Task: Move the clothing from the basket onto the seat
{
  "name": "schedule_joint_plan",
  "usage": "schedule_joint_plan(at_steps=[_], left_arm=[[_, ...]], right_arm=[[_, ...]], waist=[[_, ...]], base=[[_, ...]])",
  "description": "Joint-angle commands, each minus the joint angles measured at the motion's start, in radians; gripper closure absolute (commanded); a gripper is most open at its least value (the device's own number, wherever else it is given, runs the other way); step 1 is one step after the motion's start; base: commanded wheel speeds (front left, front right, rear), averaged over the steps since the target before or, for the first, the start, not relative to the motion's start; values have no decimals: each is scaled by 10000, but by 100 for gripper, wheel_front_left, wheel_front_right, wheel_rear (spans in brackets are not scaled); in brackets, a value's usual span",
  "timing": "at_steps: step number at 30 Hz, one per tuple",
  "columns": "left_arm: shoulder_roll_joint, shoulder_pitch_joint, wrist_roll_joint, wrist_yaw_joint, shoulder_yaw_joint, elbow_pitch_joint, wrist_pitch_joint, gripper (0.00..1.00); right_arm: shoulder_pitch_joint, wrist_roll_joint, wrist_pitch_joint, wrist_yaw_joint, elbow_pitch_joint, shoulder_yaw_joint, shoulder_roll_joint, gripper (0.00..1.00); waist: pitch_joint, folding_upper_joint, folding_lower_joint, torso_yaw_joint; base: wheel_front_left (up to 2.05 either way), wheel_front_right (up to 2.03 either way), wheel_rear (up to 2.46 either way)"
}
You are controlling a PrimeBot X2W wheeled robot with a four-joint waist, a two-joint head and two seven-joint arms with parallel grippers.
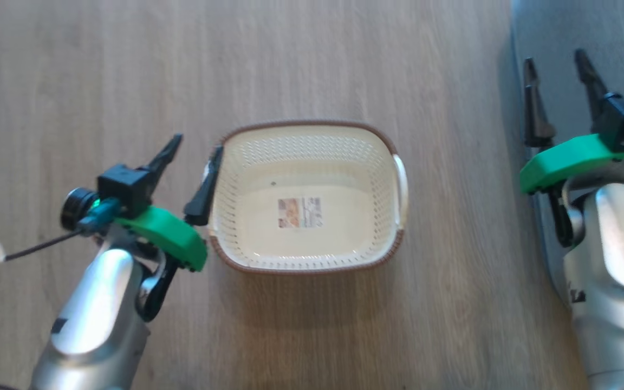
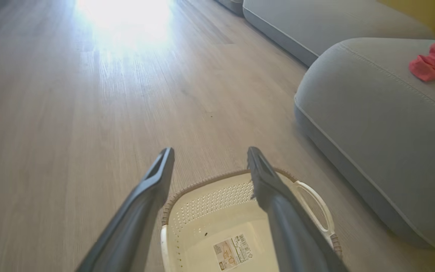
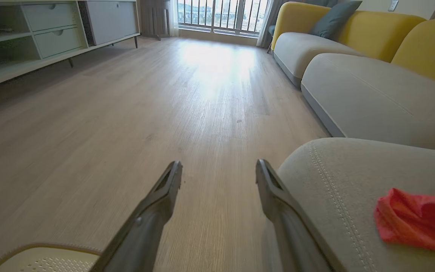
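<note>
Red clothing [image 3: 417, 223] bunched on top of the grey seat [image 3: 338, 177], near its rounded corner, touching nothing but the cushion. Nothing red in the basket [image 1: 306, 123]: bare cream bottom, label [image 1: 299, 212] in plain sight. Judging from that, little left to do but check and back off.

Look once more across the basket's bottom and along its perforated walls before calling the task done.

Left gripper [image 1: 197, 143] spread wide and empty, one finger right at the basket's left rim, the other out over the floor [image 1: 101, 65]. Lift it straight up before swinging away, to avoid catching the woven rim with the inner finger and dragging the light basket.

Right gripper [image 1: 554, 58] likewise parted and holding nothing, hovering over the seat's edge, well apart from the basket. Draw it back along its own fingers rather than sideways, so as not to brush the clothing lying near it on the cushion.

Cannot tell how the far side of the heap sits, that part being cut off in both wrist views. With any fold hanging over an edge, nudge it inward using parted fingers, gently, without pinching.
</note>
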Motion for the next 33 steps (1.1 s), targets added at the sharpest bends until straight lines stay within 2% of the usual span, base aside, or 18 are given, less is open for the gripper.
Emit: schedule_joint_plan(at_steps=[1,3,12,33], left_arm=[[104,34,87,59,691,-269,-124,0],[-20,333,227,44,1385,-284,-125,0],[-398,1304,719,-24,3140,-379,-125,0],[-1244,3256,1629,-106,5057,-984,-126,0]], right_arm=[[152,186,-91,-4,-388,377,-38,0],[289,409,-91,-4,-483,764,18,0],[855,941,-91,-4,-497,1409,145,0],[2504,1590,-91,-4,-511,1993,556,0]], waist=[[-611,-1,1,593],[-936,-1,1,829],[-1861,-1,1,1127],[-3383,-1,1,753]], base=[[0,0,0],[0,0,0],[0,0,0],[0,0,0]])
